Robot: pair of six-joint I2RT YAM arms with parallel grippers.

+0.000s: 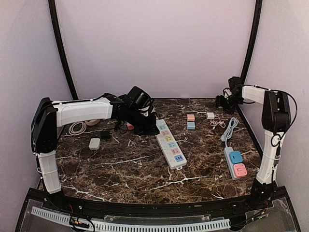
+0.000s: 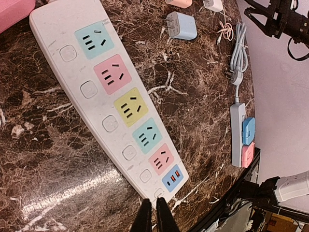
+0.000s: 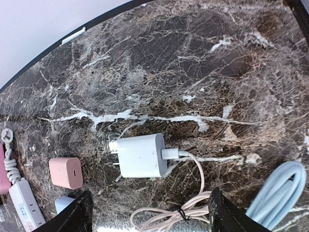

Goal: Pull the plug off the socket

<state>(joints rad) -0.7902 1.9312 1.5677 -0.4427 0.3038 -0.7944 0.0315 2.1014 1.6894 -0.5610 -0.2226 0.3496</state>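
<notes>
Looking down from the right wrist, we see the right gripper [image 3: 149, 193] with its fingers spread wide, holding nothing, above the white charger [image 3: 142, 155]. The charger lies flat on the marble table [image 3: 193, 72] at the far right. Its prongs [image 3: 112, 153] are bare and point left, and its pink cable [image 3: 193, 193] is looped beside it. We judge it is out of any socket, set down where it blocks nothing.

The left gripper [image 2: 154, 212] has its fingers pressed together and empty. It sits over the far end of the long power strip [image 2: 118, 104], whose coloured sockets are all vacant. We take this as bracing the strip, though we cannot tell whether it touches. On the near right, the short strip [image 1: 235, 163] carries a blue plug [image 1: 235, 156] and a pink plug [image 1: 240, 169].
</notes>
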